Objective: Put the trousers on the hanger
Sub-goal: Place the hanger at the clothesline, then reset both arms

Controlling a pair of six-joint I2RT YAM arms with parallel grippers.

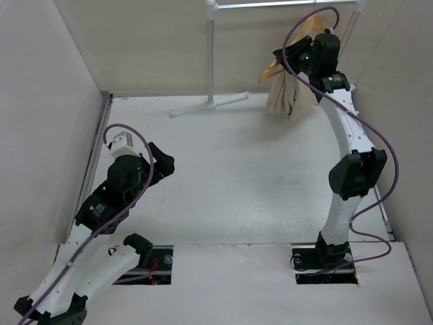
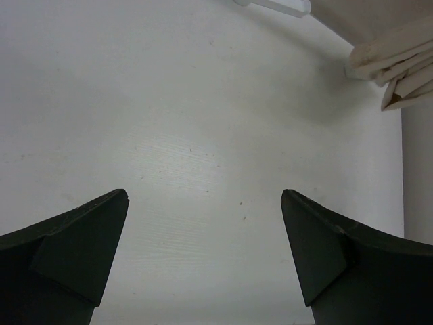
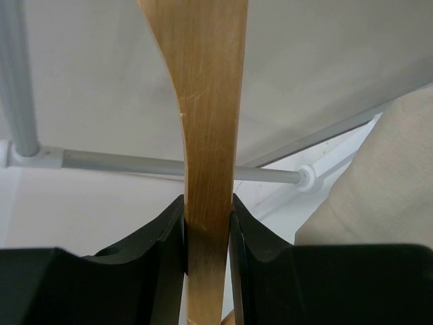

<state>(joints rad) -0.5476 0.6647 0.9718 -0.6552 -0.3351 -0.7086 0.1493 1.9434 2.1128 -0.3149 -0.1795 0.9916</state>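
Observation:
The wooden hanger [image 1: 306, 27] is held up at the back right, near the rack's top bar. The beige trousers [image 1: 289, 95] hang folded from it, their lower end near the table. My right gripper [image 1: 302, 59] is shut on the hanger's wooden arm [image 3: 206, 135], which fills the space between its jaws in the right wrist view [image 3: 207, 223]. The trousers show at the right edge there [image 3: 379, 189]. My left gripper [image 1: 162, 164] is open and empty, well above the bare table at the left [image 2: 204, 227]. The trousers' hem shows at the top right of the left wrist view [image 2: 396, 61].
A white metal clothes rack [image 1: 211, 47] stands at the back, its foot [image 1: 210, 105] on the table and its bars [image 3: 122, 162] just behind the hanger. White walls [image 1: 40, 101] close in the left, back and right sides.

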